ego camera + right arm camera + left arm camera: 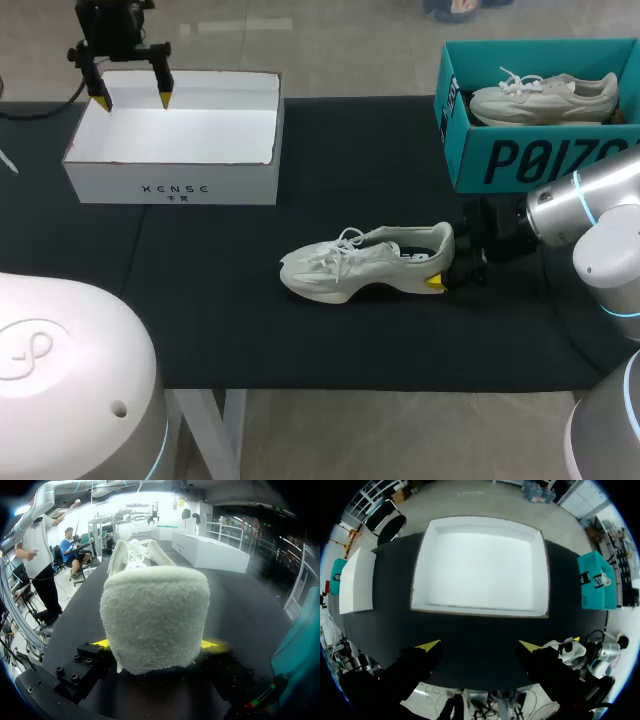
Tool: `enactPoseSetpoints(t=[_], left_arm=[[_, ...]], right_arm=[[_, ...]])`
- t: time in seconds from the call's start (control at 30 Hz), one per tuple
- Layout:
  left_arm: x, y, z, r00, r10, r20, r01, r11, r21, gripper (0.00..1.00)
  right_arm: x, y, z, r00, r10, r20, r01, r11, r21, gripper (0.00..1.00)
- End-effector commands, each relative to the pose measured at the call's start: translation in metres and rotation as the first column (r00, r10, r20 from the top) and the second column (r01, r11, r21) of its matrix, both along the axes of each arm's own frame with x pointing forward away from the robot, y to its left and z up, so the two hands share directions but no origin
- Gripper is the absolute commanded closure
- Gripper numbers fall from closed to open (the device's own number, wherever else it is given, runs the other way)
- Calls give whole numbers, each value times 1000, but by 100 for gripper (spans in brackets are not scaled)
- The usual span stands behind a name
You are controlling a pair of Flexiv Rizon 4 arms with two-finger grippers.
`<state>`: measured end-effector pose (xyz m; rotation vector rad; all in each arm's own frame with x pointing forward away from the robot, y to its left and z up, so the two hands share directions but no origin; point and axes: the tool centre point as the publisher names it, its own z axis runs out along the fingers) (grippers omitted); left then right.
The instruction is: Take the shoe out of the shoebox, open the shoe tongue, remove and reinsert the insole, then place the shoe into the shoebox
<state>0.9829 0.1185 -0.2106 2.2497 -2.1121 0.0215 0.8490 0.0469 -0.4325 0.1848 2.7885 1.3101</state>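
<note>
**Head view.** A white shoe [365, 262] is seen resting on its sole on the black counter [200, 310]. Its toe is turned toward the left arm's side, and it lies well apart from both boxes. The right fingers [441, 270] are closed on the shoe's heel, with one yellow tip pressed to the near side. The left fingers [132, 100] are held over the near side of the open white shoebox [175, 185], spread wide with nothing gripped. A teal box [500, 160] is noted at the far right corner, with a second shoe [545, 98] inside.

**Left wrist view.** The shoebox's bare white floor is seen ahead of the widely parted fingers. The shoe is glimpsed off to one side, next to the other arm.

**Right wrist view.** The fuzzy heel is seen filling the gap between the fingers. A yellow tip is set against each side of it. The laces are seen running away ahead.
</note>
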Motion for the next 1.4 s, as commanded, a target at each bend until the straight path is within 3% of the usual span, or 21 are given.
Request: enactPoseSetpoints(t=[0.03,0.2,0.33,0.8,1.1,1.4], left_arm=[[-18,-27,-17,1000,21,21,-22,1000,22,0],[-35,-52,-25,998,51,31,-53,997,62,0],[-48,-78,-30,999,15,45,-16,999,33,0],[-90,-181,-80,1000,-18,5,17,998,68,0],[-110,-222,-89,997,-64,31,63,997,38,0],[-128,-267,-99,992,-96,82,90,993,76,0]], right_arm=[[4,3,-5,1000,-2,0,2,1000,-5,100],[4,3,-5,1000,-2,0,2,1000,-5,100],[4,3,-5,1000,-2,0,2,1000,-5,100],[4,3,-5,1000,-2,0,2,1000,-5,100],[4,3,-5,1000,-2,0,2,1000,-5,100],[4,3,-5,1000,-2,0,2,1000,-5,100]])
